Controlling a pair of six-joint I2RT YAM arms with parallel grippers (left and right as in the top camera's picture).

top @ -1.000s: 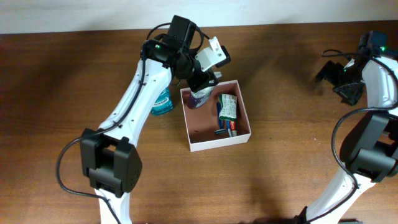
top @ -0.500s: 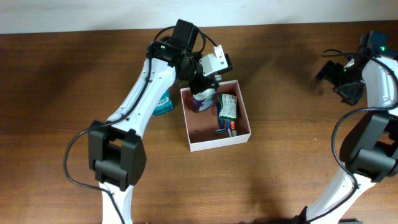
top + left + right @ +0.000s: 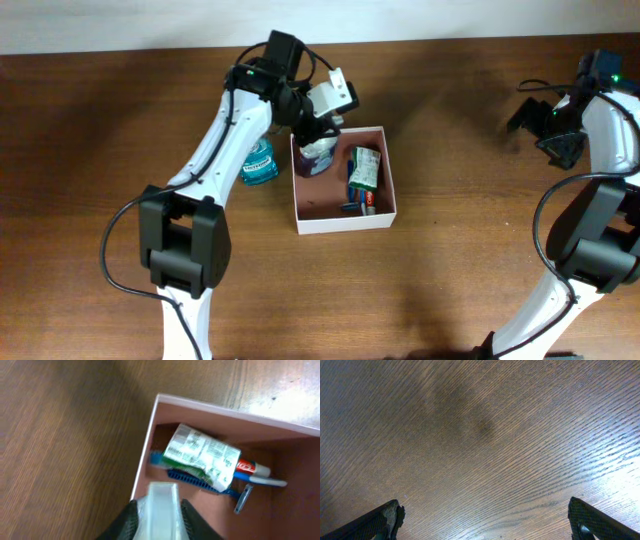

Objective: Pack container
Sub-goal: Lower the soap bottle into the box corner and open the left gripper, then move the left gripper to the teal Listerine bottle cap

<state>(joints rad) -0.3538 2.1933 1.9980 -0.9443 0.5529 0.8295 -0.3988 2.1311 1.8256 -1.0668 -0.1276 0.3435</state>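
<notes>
A bottle (image 3: 319, 156) is hovering over the box (image 3: 345, 222), upper centre.
The left pincer (image 3: 161, 510) is clamping it, probably releasing next; the right pincer (image 3: 485, 516) is gaping, empty.

No lettering can be read: the print on the crinkled green-and-white foil packet (image 3: 202, 455) (lying in the white-walled cardboard box (image 3: 225, 417)) is only blur.

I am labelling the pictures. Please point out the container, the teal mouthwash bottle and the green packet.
container (image 3: 345, 220), overhead view, its white front wall.
teal mouthwash bottle (image 3: 261, 166), overhead view, middle of its body.
green packet (image 3: 200, 454), left wrist view, its printed face.
</notes>
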